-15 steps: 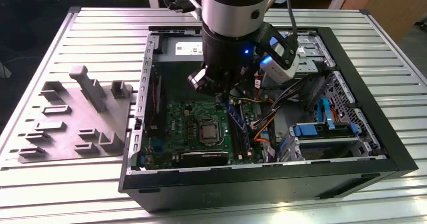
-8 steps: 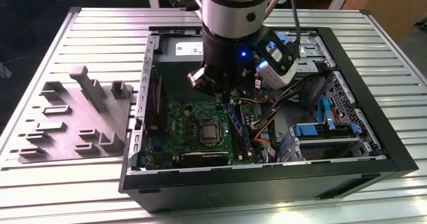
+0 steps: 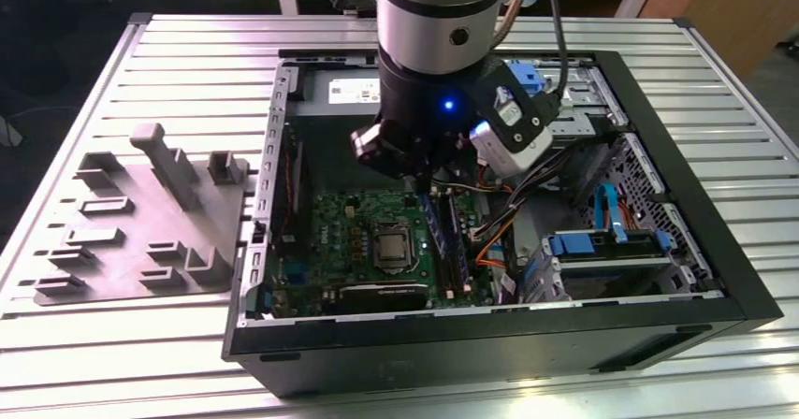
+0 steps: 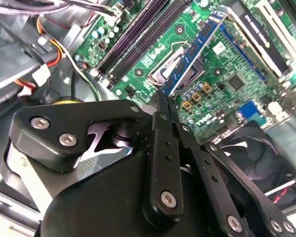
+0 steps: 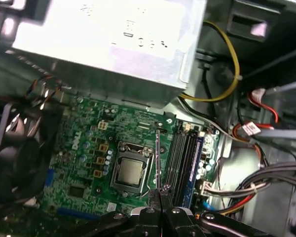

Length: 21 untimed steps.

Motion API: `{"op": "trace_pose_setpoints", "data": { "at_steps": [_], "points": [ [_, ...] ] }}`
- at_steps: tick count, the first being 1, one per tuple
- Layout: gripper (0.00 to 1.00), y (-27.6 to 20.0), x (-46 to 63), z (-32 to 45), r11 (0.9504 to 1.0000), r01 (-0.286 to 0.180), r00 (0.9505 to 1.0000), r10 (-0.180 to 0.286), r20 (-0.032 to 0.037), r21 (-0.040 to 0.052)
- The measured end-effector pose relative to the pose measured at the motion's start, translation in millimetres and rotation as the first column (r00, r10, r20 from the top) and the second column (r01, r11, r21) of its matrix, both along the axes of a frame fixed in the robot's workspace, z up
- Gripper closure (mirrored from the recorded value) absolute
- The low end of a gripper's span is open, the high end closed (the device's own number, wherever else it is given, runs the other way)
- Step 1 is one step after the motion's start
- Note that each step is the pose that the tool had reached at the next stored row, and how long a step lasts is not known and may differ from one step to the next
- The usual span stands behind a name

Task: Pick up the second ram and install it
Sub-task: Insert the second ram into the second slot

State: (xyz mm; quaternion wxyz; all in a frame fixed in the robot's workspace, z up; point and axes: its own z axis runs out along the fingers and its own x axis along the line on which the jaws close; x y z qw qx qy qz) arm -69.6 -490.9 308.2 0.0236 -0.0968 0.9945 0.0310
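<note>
My gripper (image 4: 163, 102) is shut on one end of the second ram (image 4: 193, 53), a long blue-green stick with black chips. The stick juts out from the fingertips over the green motherboard (image 4: 237, 89) inside the open computer case (image 3: 500, 339). In the first wrist view the second ram (image 5: 158, 158) shows edge-on, hanging between the silver-topped processor (image 5: 129, 172) and the long black memory slots (image 5: 183, 158), above the board. The exterior view has the gripper (image 3: 422, 183) low inside the case over the motherboard (image 3: 362, 251).
A silver power supply (image 5: 113, 39) fills the case's far end. A black fan (image 5: 15, 163) sits beside the board. Bundled cables (image 5: 256, 128) and blue drive bays (image 3: 600, 241) crowd the exterior view's right. A grey parts fixture (image 3: 138, 223) lies on the slatted table.
</note>
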Motion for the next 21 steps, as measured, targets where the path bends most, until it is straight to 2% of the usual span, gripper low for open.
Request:
{"op": "trace_pose_setpoints", "data": {
  "at_steps": [5, 11, 16, 21],
  "points": [
    [0.88, 0.0, 0.0, -1.5, 0.9958, 0.091, 0.9958, -0.091, -0.0001, 0.0],
    [0.88, 0.0, 0.0, -3.3, 0.9812, 0.193, 0.9812, -0.193, 0.0, -0.0001],
    [0.88, 0.1, 0.3, -3.8, 0.9811, 0.194, 0.9811, -0.194, 0.0, 0.0001],
    [0.88, 0.0, 4.4, -6.5, 0.9857, 0.169, 0.9857, -0.169, 0.0, 0.0]
  ]
}}
